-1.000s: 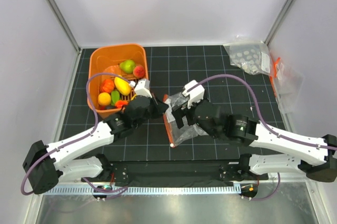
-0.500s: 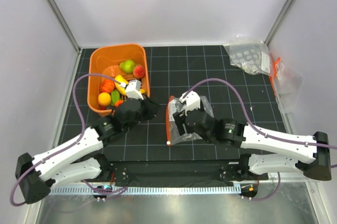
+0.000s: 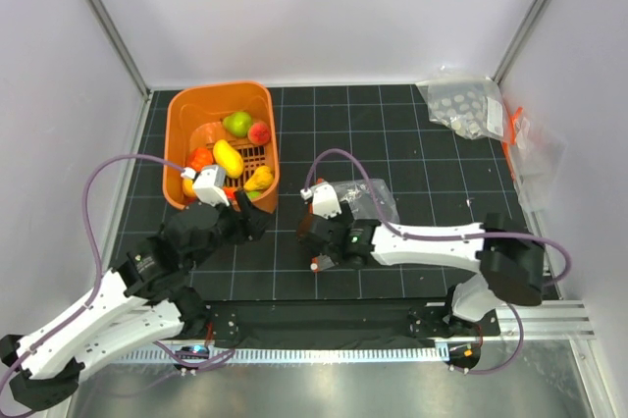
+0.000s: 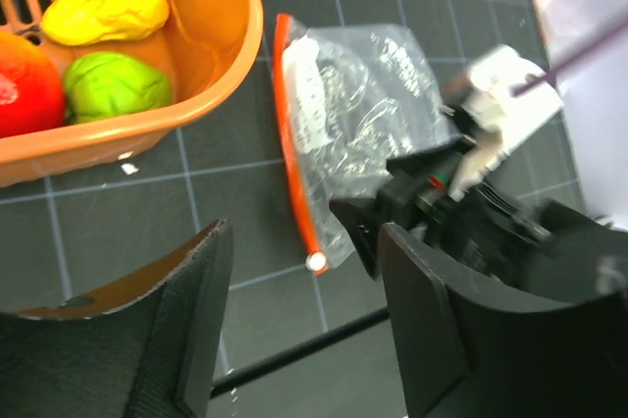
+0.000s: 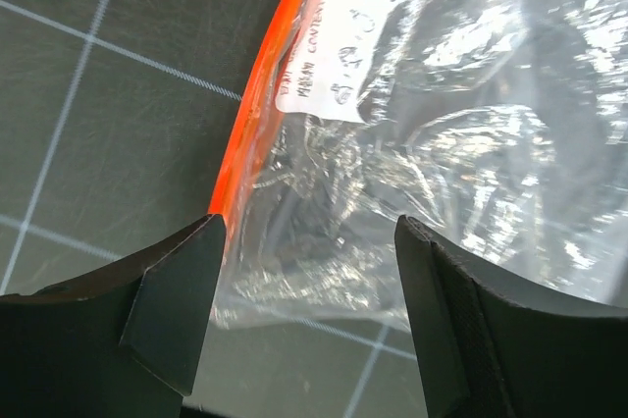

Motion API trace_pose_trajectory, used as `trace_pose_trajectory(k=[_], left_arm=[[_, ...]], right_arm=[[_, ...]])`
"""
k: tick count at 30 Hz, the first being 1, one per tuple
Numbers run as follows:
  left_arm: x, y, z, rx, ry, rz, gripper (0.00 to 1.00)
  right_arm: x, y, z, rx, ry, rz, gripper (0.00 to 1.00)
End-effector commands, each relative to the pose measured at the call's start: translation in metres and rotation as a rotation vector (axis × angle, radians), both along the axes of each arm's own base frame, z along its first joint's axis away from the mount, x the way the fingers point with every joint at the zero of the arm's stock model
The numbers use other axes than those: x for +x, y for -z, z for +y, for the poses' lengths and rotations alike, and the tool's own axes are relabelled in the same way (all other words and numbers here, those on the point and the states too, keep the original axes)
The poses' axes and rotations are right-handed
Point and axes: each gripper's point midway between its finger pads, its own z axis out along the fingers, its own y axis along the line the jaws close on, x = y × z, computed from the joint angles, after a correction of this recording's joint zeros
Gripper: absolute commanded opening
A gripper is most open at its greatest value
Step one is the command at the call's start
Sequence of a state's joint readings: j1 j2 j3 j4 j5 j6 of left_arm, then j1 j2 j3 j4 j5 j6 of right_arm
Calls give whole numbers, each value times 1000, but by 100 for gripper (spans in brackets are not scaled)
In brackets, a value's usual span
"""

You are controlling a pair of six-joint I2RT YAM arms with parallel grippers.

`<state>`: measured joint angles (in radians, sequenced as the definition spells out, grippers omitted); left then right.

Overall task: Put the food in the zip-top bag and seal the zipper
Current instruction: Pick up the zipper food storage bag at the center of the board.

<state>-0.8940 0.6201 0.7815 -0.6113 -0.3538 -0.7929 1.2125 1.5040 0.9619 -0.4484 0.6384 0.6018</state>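
Since 1 s ago: pulls L gripper (image 3: 253, 225) back off zip-top bag (image 3: 368, 197), fingers (image 4: 196, 320) now spread and empty; swings R gripper (image 3: 316, 241) in over bag's near end. Leaves bag lying flat on mat (image 3: 392, 124), not propped up by L gripper as before. Puts bag just ahead of L gripper, zipper (image 4: 291, 133) running away from it, near tip of strip just ahead of gap between L fingers. Has R gripper released too, fingers (image 5: 167, 310) wide, straddling bag's near corner, zipper end next to one finger; touching plastic or not, can't tell. Shows white label (image 5: 334, 55) beside zipper, just beyond R fingers. Finds food (image 3: 231, 156) all in orange basket (image 3: 221, 91), ahead-left of L gripper, well apart from R gripper: yellow, green, red pcs.
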Motion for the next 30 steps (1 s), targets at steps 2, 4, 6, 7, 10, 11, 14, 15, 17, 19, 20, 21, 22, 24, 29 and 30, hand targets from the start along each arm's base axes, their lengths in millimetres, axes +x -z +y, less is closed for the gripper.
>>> trace_pose_trajectory(k=[2, 4, 6, 7, 10, 11, 14, 15, 17, 19, 20, 21, 22, 24, 29, 30], left_arm=[[-12, -3, 9, 80, 48, 32, 66], [-14, -4, 11, 96, 58, 36, 67], [-15, -6, 13, 110, 65, 34, 68], [-17, -5, 14, 116, 71, 36, 68], [-18, -7, 16, 121, 74, 29, 69], [-18, -7, 16, 122, 75, 27, 69], [-19, -7, 18, 127, 76, 26, 70], [-19, -7, 18, 129, 78, 26, 70], [-19, -6, 18, 133, 80, 26, 70], [-19, -5, 18, 137, 82, 29, 70], [-19, -5, 18, 137, 81, 27, 70], [-18, -2, 17, 141, 83, 32, 70], [-18, -1, 16, 142, 85, 32, 70], [-18, 4, 11, 147, 106, 40, 71], [-16, 17, -8, 152, 166, 74, 74], [-18, 21, -15, 143, 191, 92, 77]], right_arm=[[18, 6, 32, 81, 66, 10, 73], [21, 12, 37, 77, 69, 18, 70], [26, 15, 46, 90, 69, 28, 70], [27, 19, 47, 83, 69, 32, 69], [34, 27, 52, 82, 88, 41, 65], [35, 31, 52, 79, 92, 45, 64], [37, 36, 52, 92, 104, 58, 57], [38, 38, 52, 92, 107, 61, 55], [37, 42, 53, 93, 104, 74, 50], [37, 45, 53, 95, 104, 83, 36], [37, 45, 53, 97, 107, 82, 22], [36, 45, 53, 102, 108, 84, 16], [36, 37, 52, 122, 110, 75, 10], [34, 31, 46, 157, 114, 64, 1], [20, -19, 20, 340, 100, 2, 1], [18, -31, 18, 385, 94, -12, 1]])
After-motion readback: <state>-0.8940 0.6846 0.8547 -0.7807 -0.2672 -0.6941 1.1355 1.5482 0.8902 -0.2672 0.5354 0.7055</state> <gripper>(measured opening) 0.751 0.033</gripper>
